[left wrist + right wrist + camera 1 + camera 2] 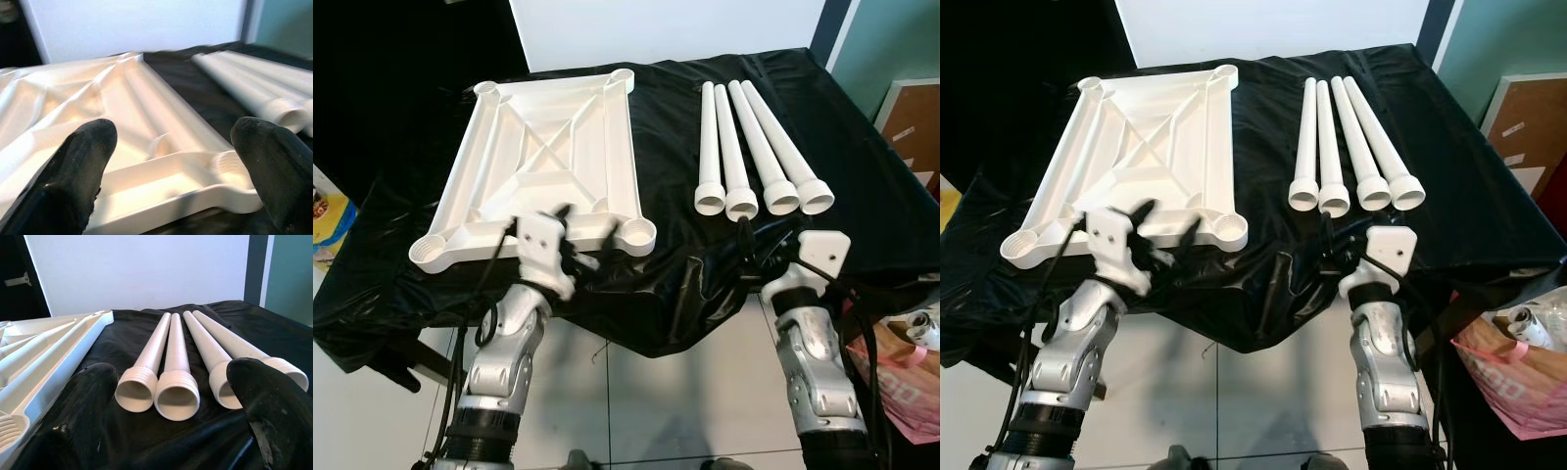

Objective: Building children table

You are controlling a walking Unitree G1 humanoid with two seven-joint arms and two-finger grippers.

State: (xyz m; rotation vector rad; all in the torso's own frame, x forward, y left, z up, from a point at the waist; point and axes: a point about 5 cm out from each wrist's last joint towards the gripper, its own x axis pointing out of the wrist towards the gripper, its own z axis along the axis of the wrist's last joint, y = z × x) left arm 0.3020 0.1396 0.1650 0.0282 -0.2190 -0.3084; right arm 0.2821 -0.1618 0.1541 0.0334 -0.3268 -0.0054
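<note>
A white plastic tabletop (548,137) lies upside down on the left of the black-covered table, with round leg sockets at its corners. Four white tapered legs (754,147) lie side by side on the right, their threaded open ends towards me. My left gripper (582,225) hovers open at the tabletop's near edge, close to the near right socket (234,164). Its fingers (83,161) are spread wide with nothing between them. My right gripper (769,235) is open just short of the legs' near ends (176,394), holding nothing.
A black sheet (675,284) drapes over the table's front edge. A white board (666,29) stands behind the table. A pink bag (911,382) sits on the tiled floor at the right, beside a cork board (911,117).
</note>
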